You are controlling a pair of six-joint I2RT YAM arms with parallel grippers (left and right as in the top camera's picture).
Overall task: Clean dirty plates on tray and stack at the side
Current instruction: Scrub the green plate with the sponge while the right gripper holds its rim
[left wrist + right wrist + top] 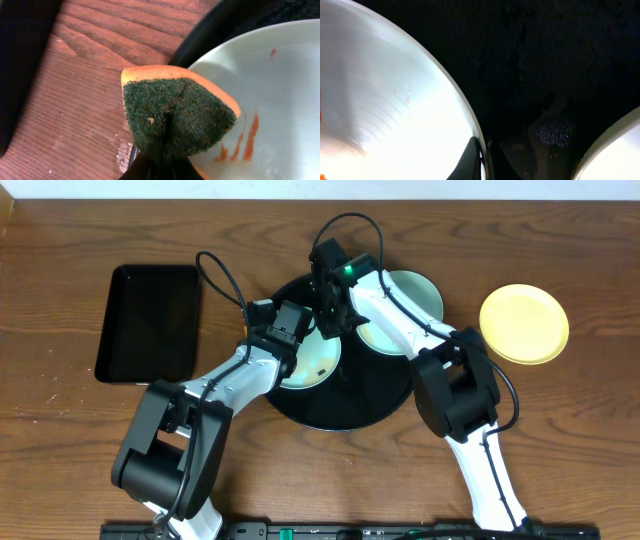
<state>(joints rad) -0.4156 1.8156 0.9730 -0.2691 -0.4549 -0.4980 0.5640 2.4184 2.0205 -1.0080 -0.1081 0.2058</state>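
Observation:
The round black tray (350,405) holds two mint-blue plates. The left plate (318,365) carries orange sauce streaks (250,140). My left gripper (288,338) is shut on a green-and-orange sponge (175,115), held at that plate's (280,90) left rim, over the tray's edge (210,30). My right gripper (328,325) is shut on the same plate's far rim, one finger lying on its inner face (481,157); the plate (385,100) fills the left of the right wrist view. The second mint plate (410,295) lies at the tray's right. The yellow plate (524,324) sits on the table, right of the tray.
A rectangular black tray (150,320) lies on the wooden table at the left. The second plate's rim (620,145) shows at the lower right of the right wrist view, with the dark tray floor (545,60) between the plates. Both arms cross over the tray.

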